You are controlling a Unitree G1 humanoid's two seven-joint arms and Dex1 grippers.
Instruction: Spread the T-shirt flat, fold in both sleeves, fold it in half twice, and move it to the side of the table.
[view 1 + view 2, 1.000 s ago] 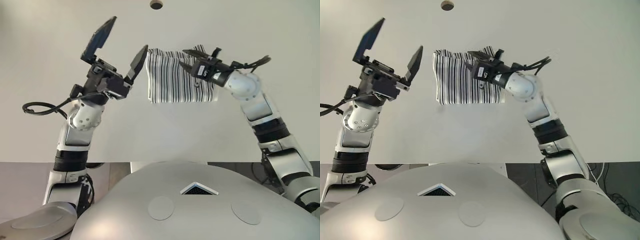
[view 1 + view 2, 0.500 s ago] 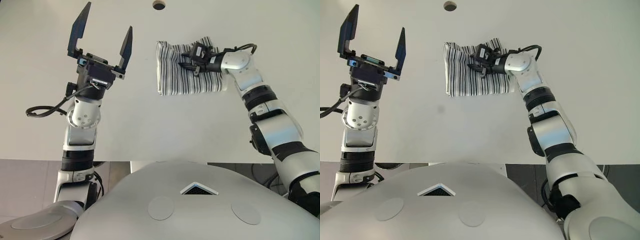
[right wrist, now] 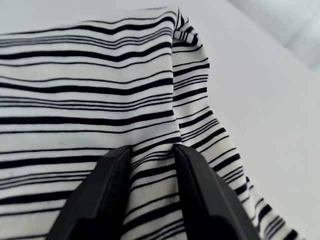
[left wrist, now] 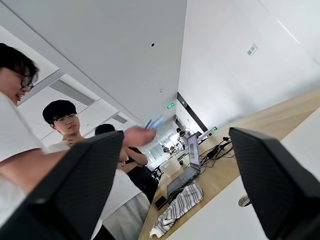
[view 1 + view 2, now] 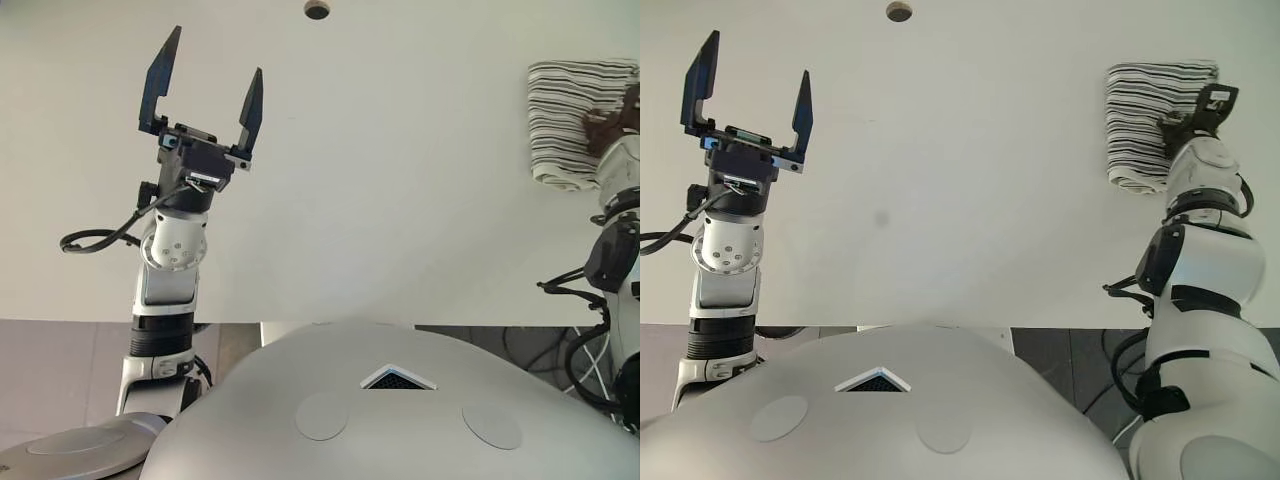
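Observation:
The T-shirt (image 5: 1140,110), white with black stripes, lies folded into a small rectangle at the far right of the white table (image 5: 400,200). My right gripper (image 5: 1188,122) holds its right part. In the right wrist view the gripper (image 3: 152,150) is part open, with a ridge of the striped T-shirt (image 3: 100,75) pinched between its two dark fingers (image 3: 112,190). My left gripper (image 5: 200,85) is held upright above the table's left side, far from the shirt, its fingers wide open with nothing between them. The left wrist view has that gripper (image 4: 175,175) pointing up at the room.
A round cable hole (image 5: 317,9) sits in the table's far middle. The table's front edge (image 5: 300,322) runs just before my chest. A black cable (image 5: 95,240) loops beside the left arm.
The right gripper has dragged the folded T-shirt from the table's far middle to its right side. The left gripper has turned upright and stayed open.

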